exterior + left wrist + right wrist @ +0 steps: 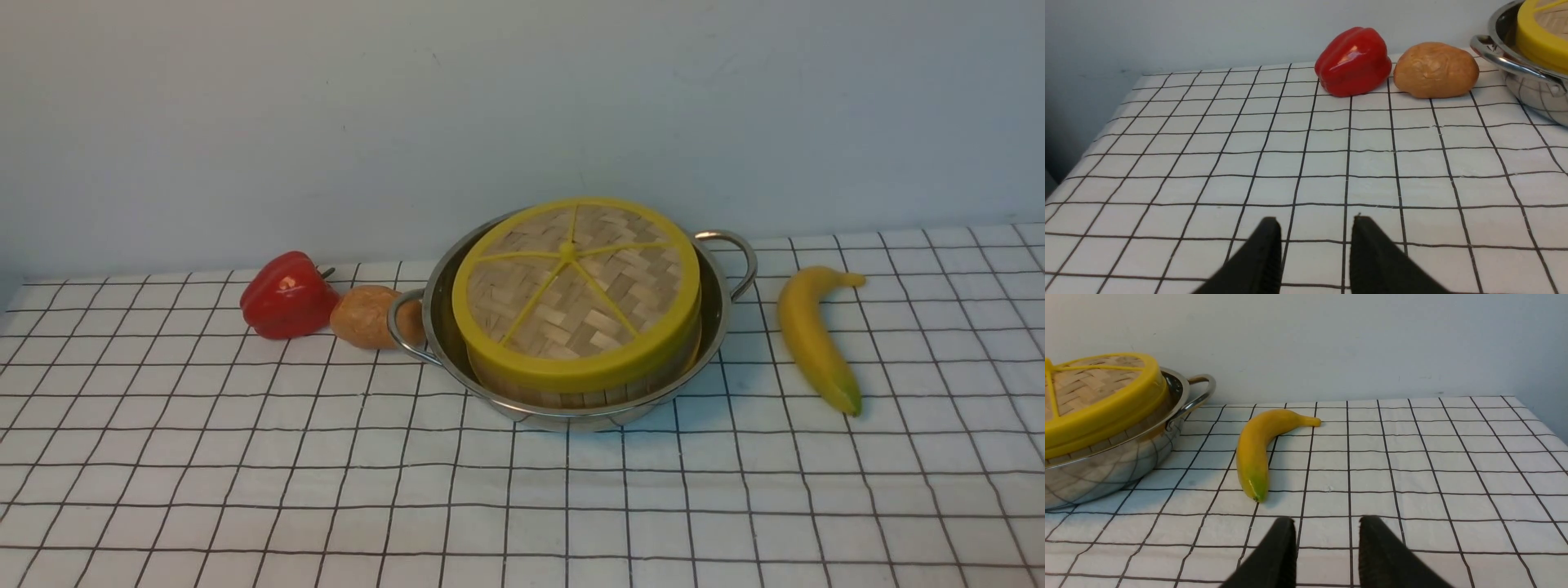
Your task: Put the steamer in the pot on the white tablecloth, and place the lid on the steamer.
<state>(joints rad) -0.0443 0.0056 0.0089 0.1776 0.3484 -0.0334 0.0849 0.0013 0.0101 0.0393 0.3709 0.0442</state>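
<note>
Already the steamer point(584, 384) sits inside the pot point(718, 322) on the white tablecloth point(245, 474), toward the far edge of the table near its middle, and the lid point(575, 286) rests on top, tilted slightly (its far rim rides higher than the near one). Both tools hang low over the near part of the table, well apart from the pot: the left tool point(1315, 228) has its jaws spread and empty, and the right tool point(1327, 526) likewise. The pot lies between them, neither plainly nearer, so any nudge to level the lid could fall to either arm.
</note>
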